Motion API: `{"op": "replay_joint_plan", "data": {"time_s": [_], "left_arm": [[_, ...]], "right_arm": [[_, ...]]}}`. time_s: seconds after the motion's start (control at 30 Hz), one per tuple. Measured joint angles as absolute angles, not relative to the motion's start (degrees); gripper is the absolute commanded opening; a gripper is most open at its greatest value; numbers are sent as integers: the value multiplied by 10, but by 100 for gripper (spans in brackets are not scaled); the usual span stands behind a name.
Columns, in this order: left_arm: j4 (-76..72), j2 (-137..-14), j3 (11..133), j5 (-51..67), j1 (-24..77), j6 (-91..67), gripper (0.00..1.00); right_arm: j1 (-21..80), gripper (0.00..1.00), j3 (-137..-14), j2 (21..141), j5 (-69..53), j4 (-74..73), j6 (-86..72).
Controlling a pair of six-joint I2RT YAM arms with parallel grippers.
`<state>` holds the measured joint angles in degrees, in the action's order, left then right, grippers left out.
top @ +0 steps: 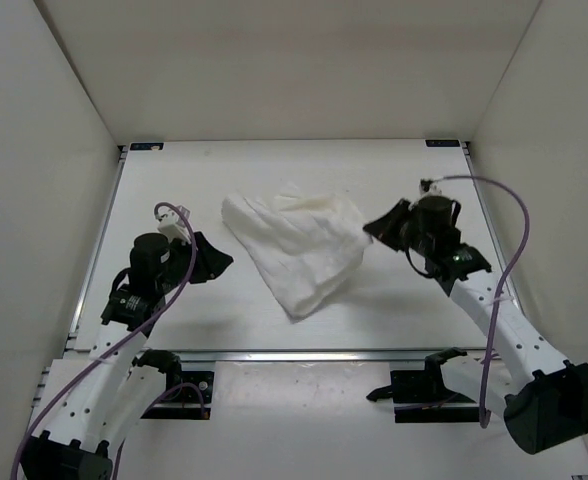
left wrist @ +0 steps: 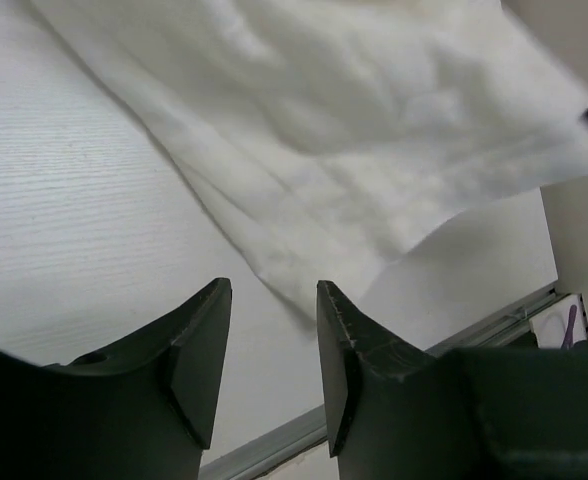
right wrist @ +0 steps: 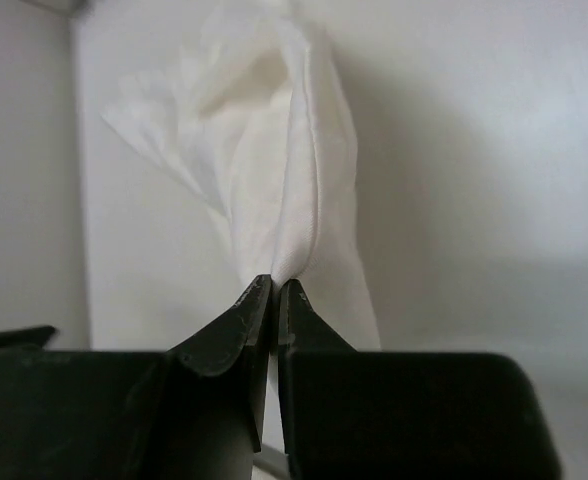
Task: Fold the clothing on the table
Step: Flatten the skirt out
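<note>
The clothing (top: pixel 296 245) is a crumpled white pleated garment in the middle of the table (top: pixel 234 325), its near corner pointing toward the front rail. My right gripper (top: pixel 371 228) is shut on the clothing's right edge; in the right wrist view the clothing (right wrist: pixel 286 170) rises bunched from between the pinched fingertips of the right gripper (right wrist: pixel 276 288). My left gripper (top: pixel 217 262) hovers left of the clothing, apart from it, open. The left wrist view shows the left gripper (left wrist: pixel 274 295) with bare table between its fingers and the clothing (left wrist: pixel 364 140) spread beyond them.
White walls enclose the table on the left, back and right. A metal rail (top: pixel 304 353) runs along the front edge, and another rail (top: pixel 101 235) along the left side. The right arm's cable (top: pixel 519 240) loops over the table's right part.
</note>
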<state>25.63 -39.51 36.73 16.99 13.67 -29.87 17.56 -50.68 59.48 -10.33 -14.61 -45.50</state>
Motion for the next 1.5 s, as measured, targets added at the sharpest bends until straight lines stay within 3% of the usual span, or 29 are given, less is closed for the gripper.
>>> {"op": "replay_joint_plan", "data": {"time_s": [0.1, 0.2, 0.27, 0.47, 0.9, 1.0, 1.07, 1.27, 1.5], "left_arm": [[239, -406, 351, 174, 165, -309, 51], [209, -426, 312, 178, 217, -335, 59], [180, -448, 274, 180, 266, -366, 60], [115, -517, 180, 188, 353, -455, 65], [10, -685, 206, 134, 392, -516, 63], [-4, -723, 230, 119, 393, -520, 31], [-6, -751, 249, 109, 392, -519, 0], [43, -770, 338, 106, 368, -480, 0], [205, -668, 605, 88, 266, -386, 0]], "right_arm": [[205, 0, -405, 575, -79, -177, -455], [252, 0, -342, 573, -55, -215, -455], [275, 0, -321, 571, -44, -231, -454], [262, 0, -309, 558, -22, -231, -439], [267, 0, -309, 573, -17, -195, -396], [263, 0, -308, 573, -19, -192, -385], [258, 0, -308, 573, -23, -192, -376], [226, 0, -347, 571, -59, -229, -338], [187, 0, -610, 568, -89, -309, -280]]}}
